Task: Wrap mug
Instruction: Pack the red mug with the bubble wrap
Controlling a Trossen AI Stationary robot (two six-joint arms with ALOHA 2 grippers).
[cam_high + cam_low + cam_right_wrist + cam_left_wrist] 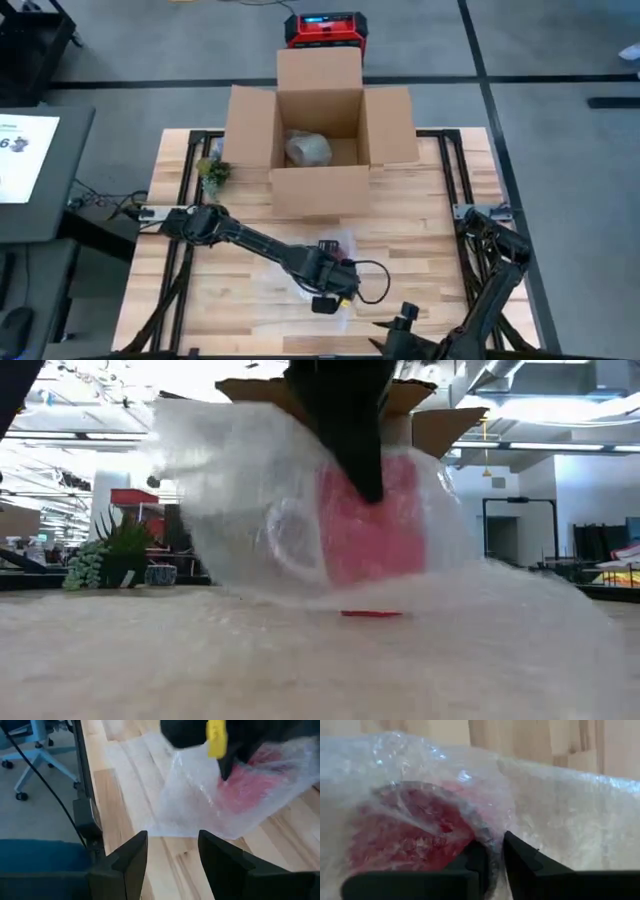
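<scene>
Inside cardboard box (320,120): wrapped bundle (307,149); left pincer (335,290) pinches bubble-wrapped mug (365,525).

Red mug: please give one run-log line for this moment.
left gripper: shut on clear bubble wrap | red mug: partly wrapped | right gripper: open, waiting

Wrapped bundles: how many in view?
2. One red mug in bubble wrap on the table under the left pincer; one wrapped bundle inside the open cardboard box. Others may be hidden in the box.
</scene>
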